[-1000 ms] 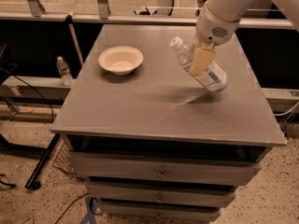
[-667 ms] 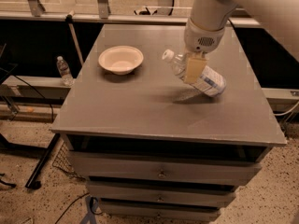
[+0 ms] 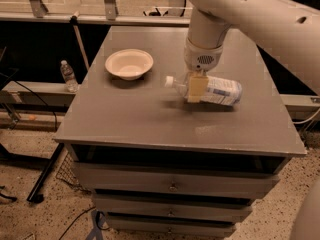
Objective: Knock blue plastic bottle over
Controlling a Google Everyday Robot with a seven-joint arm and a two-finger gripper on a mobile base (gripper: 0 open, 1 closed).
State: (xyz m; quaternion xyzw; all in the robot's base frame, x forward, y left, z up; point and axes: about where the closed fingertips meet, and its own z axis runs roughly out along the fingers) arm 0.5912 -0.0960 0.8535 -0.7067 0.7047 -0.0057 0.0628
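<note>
The blue plastic bottle [image 3: 217, 90] lies on its side on the grey table [image 3: 145, 119], white cap pointing left toward the bowl, label facing up. My gripper [image 3: 195, 87] hangs down from the white arm and sits right in front of the bottle's neck end, covering part of it. Its tan fingers [image 3: 196, 86] overlap the bottle in the camera view; they hold it.
A white bowl [image 3: 129, 63] stands at the table's left rear. A small clear bottle [image 3: 68, 76] stands on a low ledge left of the table. Drawers sit below the tabletop. The arm fills the upper right.
The bottle went from tilted to lying flat on the table. The gripper moved left and down toward the table with it.
</note>
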